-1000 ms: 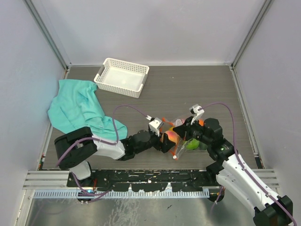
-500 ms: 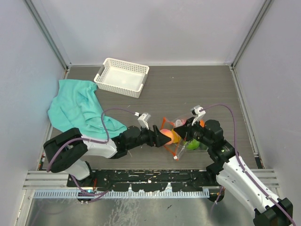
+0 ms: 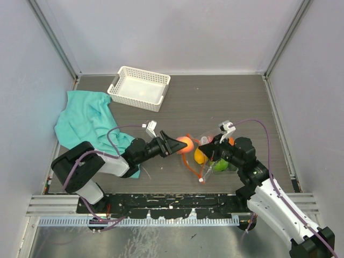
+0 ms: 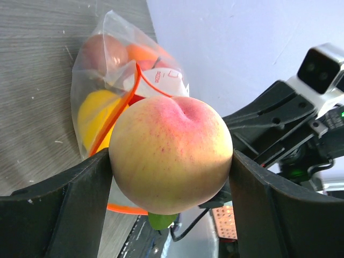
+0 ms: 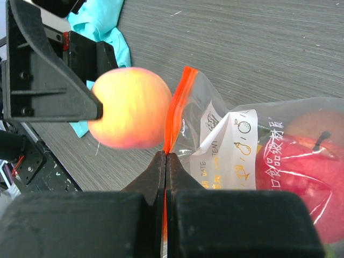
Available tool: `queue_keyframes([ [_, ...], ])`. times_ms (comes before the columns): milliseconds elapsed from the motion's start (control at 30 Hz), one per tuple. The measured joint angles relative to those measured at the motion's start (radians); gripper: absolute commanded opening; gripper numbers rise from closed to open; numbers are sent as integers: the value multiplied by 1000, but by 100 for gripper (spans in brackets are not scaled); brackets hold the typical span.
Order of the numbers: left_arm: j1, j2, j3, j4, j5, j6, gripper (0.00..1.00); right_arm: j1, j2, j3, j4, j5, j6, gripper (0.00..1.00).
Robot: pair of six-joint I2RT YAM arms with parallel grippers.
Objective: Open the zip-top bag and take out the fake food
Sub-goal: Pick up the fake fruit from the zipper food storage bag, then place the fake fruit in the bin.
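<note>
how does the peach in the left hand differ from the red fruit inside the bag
The peach-coloured plastic fruit is outside, clamped between the left hand's fingers; the red plastic fruit lies inside the clear zip-top bag. The peach is yellow-orange with a pink blush; the red fruit is deep red. The peach shows bare; the red fruit is seen through crinkled film. Both are smooth, rounded fake fruits.
</note>
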Motion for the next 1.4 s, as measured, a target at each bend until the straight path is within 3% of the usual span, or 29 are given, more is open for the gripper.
queue_keyframes([
  [367, 180, 29, -12, 143, 77, -117, 8, 0, -12, -11, 7, 0, 5, 0],
  [733, 336, 29, 60, 46, 80, -113, 7, 0, -11, -11, 7, 0, 6, 0],
  [1000, 376, 27, 217, -241, 38, -27, 4, 0, -11, -11, 14, 0, 6, 0],
  [1400, 376, -11, 516, -822, -228, 219, 3, 0, 3, -13, 29, -2, 6, 0],
])
